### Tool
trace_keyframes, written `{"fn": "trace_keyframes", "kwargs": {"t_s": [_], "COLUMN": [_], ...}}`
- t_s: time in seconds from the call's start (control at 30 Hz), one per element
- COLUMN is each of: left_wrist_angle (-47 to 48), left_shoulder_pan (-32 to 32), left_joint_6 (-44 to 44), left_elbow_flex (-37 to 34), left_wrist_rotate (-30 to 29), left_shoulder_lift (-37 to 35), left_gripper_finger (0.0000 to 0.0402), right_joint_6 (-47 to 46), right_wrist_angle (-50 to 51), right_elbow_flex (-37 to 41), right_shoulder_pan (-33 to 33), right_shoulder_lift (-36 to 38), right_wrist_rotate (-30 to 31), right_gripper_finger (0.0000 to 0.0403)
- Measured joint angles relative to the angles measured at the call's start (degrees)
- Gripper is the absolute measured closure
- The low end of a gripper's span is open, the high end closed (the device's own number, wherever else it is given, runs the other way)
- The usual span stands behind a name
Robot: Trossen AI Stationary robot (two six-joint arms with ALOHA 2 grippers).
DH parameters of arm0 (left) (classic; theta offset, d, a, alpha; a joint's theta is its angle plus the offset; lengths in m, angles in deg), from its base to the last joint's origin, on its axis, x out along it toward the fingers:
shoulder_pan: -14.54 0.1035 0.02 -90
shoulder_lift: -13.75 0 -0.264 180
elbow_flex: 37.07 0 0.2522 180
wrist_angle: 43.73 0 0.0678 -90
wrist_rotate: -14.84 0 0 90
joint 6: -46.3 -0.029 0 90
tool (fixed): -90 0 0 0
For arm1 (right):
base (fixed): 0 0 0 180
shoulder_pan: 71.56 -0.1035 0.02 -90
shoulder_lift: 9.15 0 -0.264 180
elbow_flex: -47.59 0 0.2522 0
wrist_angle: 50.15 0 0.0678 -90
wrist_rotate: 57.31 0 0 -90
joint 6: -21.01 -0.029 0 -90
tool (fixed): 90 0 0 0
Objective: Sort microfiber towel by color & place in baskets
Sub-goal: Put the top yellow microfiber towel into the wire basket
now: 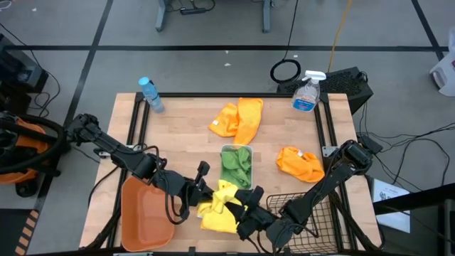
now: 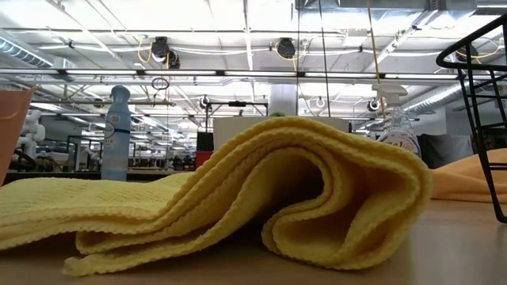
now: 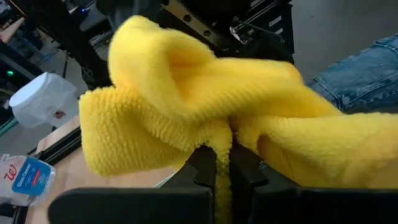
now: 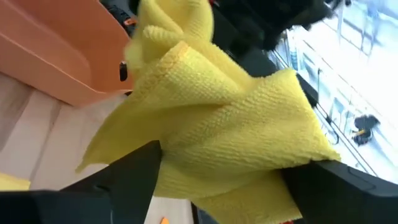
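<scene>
A yellow towel point(image 1: 225, 192) hangs bunched between my two grippers near the table's front edge. My left gripper point(image 1: 207, 193) is shut on it from the left. My right gripper point(image 1: 240, 205) is open, its spread fingers standing on either side of the towel's other end point(image 4: 217, 124). Another yellow towel point(image 2: 238, 198) lies folded on the table below them. The orange tub point(image 1: 146, 213) stands front left. The white bin point(image 1: 222, 151) at the centre holds a green towel point(image 1: 236, 165). The black wire basket point(image 1: 307, 206) stands front right. My left gripper pinches a gathered fold of the yellow towel point(image 3: 222, 134) between its two fingers point(image 3: 202, 165). The cloth bulges out past the fingers on both sides, several layers thick, and is lifted off the table. My right gripper has the towel between its open fingers point(image 4: 134, 177); whether they touch it I cannot tell.
Two orange towels point(image 1: 238, 117) point(image 1: 298, 163) lie on the far and right parts of the table. A water bottle point(image 1: 151, 94) stands at the far left corner and a spray bottle point(image 1: 307, 92) at the far right. Bare wood shows at the left centre.
</scene>
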Motion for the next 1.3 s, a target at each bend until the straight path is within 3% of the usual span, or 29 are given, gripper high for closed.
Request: {"fn": "trace_keyframes", "kwargs": {"t_s": [0.13, 0.33, 0.67, 1.1, 1.3], "left_wrist_angle": [-0.18, -0.62, -0.81, 0.25, 2.42], "left_shoulder_pan": [-0.22, -0.24, -0.35, -0.3, -0.22], "left_joint_6": [-0.04, -0.04, 0.0, 2.57, 7.58], "left_elbow_flex": [0.0, -0.02, -0.02, -0.02, -0.02], "left_wrist_rotate": [2.1, 3.97, 6.68, 6.71, 3.84], "left_shoulder_lift": [0.0, 0.0, 0.0, 0.0, 0.0], "left_gripper_finger": [0.0387, 0.0387, 0.0386, 0.0381, 0.0317], "right_joint_6": [-2.15, -3.9, -8.88, -10.44, -11.32], "right_wrist_angle": [0.48, 0.82, 1.88, 4.87, 6.47], "right_elbow_flex": [0.0, 0.0, 0.0, 0.0, 0.0], "right_shoulder_pan": [0.08, 1.73, 2.67, 2.69, 2.61], "right_shoulder_lift": [0.0, 0.0, 0.02, 0.02, 0.04], "right_wrist_rotate": [0.84, -4.42, -7.35, -7.7, -7.19], "right_gripper_finger": [0.0082, 0.0089, 0.0101, 0.0301, 0.0388]}}
